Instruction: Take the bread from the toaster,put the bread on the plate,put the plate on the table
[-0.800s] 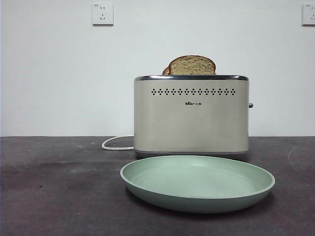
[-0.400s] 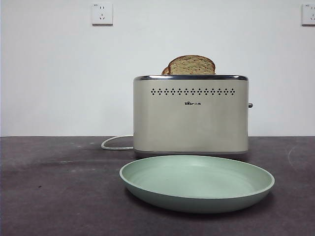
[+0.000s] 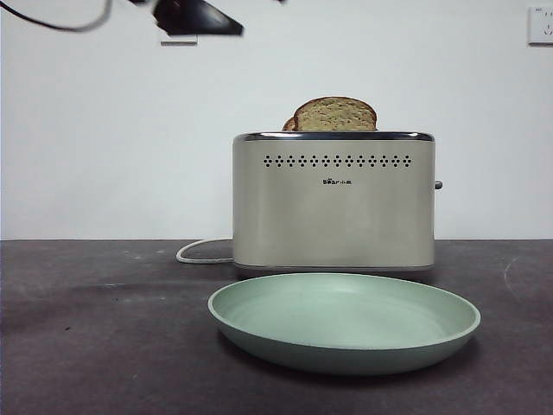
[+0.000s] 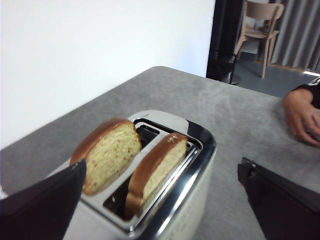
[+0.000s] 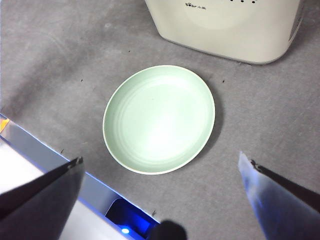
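The cream toaster [image 3: 333, 203] stands mid-table with two slices in its slots. The bread [image 3: 335, 114] is the larger front slice, its domed top sticking out; a smaller slice [image 3: 289, 125] peeks out behind it. The mint green plate [image 3: 344, 322] lies on the table [image 3: 95, 337] in front of the toaster. My left gripper [image 3: 197, 17] hangs high up to the left of the toaster. In the left wrist view it [image 4: 162, 170] is open and empty above the toaster [image 4: 197, 165] and both slices. My right gripper [image 5: 161, 159] is open and empty high above the plate [image 5: 159, 119].
A white cord [image 3: 203, 252] runs from the toaster's left side. A wall socket [image 3: 542, 24] is on the back wall. A person's hand [image 4: 302, 112] rests on the far table side, with a chair [image 4: 260, 25] beyond. The table's front edge [image 5: 45, 150] is near the plate.
A black gripper with a cable has come into the front view at the top left. Toaster, bread and plate stay as they were.
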You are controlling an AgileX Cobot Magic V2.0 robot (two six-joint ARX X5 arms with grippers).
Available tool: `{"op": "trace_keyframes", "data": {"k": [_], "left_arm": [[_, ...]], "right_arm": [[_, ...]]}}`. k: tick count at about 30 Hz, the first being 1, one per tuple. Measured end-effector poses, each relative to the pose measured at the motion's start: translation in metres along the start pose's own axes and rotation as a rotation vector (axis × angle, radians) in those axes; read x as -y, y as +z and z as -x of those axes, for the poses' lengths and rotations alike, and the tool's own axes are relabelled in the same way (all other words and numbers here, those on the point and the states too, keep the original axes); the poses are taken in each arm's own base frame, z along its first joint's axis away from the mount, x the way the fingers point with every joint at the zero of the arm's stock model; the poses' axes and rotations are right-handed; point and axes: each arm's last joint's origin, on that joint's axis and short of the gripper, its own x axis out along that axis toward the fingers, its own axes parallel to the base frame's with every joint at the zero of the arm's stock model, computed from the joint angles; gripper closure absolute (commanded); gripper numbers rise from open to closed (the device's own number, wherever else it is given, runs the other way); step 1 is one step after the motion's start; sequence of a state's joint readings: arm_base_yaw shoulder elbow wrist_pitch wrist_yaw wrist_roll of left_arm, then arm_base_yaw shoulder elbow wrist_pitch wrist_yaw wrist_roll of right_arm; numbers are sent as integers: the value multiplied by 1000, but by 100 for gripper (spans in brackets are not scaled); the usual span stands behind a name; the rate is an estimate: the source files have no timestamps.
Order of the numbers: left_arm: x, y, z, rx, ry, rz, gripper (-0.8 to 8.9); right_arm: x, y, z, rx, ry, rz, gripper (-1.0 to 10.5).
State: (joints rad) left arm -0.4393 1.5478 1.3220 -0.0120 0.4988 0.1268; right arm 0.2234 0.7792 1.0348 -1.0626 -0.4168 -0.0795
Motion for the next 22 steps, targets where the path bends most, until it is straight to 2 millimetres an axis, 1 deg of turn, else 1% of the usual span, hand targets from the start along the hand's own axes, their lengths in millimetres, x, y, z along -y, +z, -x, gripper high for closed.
{"op": "trace_keyframes", "data": {"k": [5,9,15,18,22], "left_arm": [[-4,-20,-36,-24,5,-44,250],[-6,-36,-56,-32,12,-66,252],[-7,-49,-74,-16,36,-87,260],[-7,-51,-78,-3,38,-94,377],[-6,-58,-86,-4,29,-96,382]], "right_arm": [[0,0,0,0,0,0,422],[0,0,0,0,0,-1,422],[0,-1,0,-7,1,-4,423],[0,-1,0,-11,1,-5,423],[0,-1,0,-14,1,-6,423]]}}
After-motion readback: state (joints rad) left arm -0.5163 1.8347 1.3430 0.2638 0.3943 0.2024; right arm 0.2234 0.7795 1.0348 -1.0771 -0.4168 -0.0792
